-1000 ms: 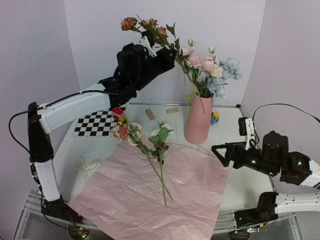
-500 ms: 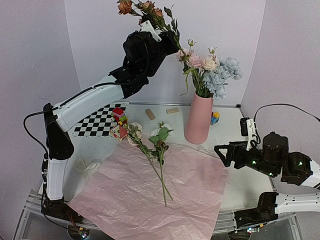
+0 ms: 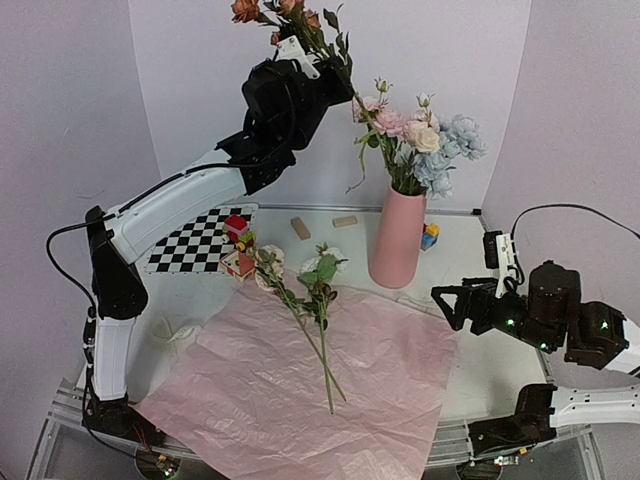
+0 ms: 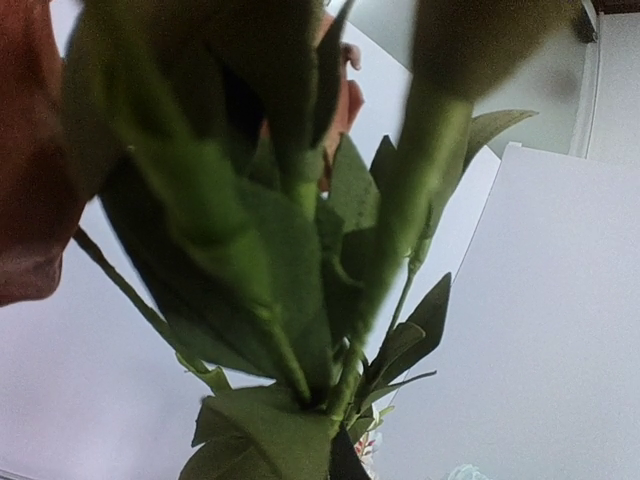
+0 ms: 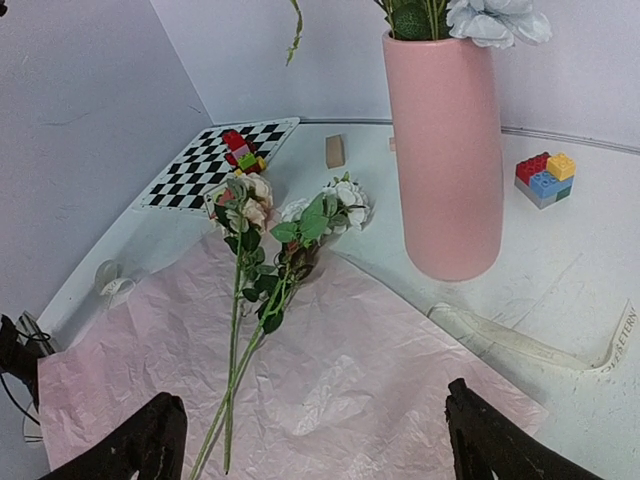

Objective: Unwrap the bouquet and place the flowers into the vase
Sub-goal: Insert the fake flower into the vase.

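Observation:
High above the table, my left gripper (image 3: 320, 75) is shut on a leafy stem (image 3: 362, 118) topped with rusty brown blooms (image 3: 247, 10). The stem's lower end hangs toward the mouth of the pink vase (image 3: 397, 240). In the left wrist view only its leaves (image 4: 300, 300) and a bloom (image 4: 30, 180) show. The vase (image 5: 445, 150) holds pink, cream and blue flowers (image 3: 425, 140). Two more flowers (image 3: 305, 300) lie on the spread pink paper (image 3: 300, 390). My right gripper (image 3: 447, 305) hovers open at the paper's right edge, empty (image 5: 310, 395).
A checkerboard mat (image 3: 195, 245) with toy blocks (image 3: 238, 245) lies at the back left. Wooden blocks (image 3: 300, 228) and coloured bricks (image 5: 545, 178) sit near the vase. Cream ribbon (image 3: 175, 328) rests left of the paper, and another strip (image 5: 530, 345) lies in front of the vase.
My left arm has lifted the rusty-bloomed stem higher and turned it more upright over the vase. The right gripper has barely shifted.

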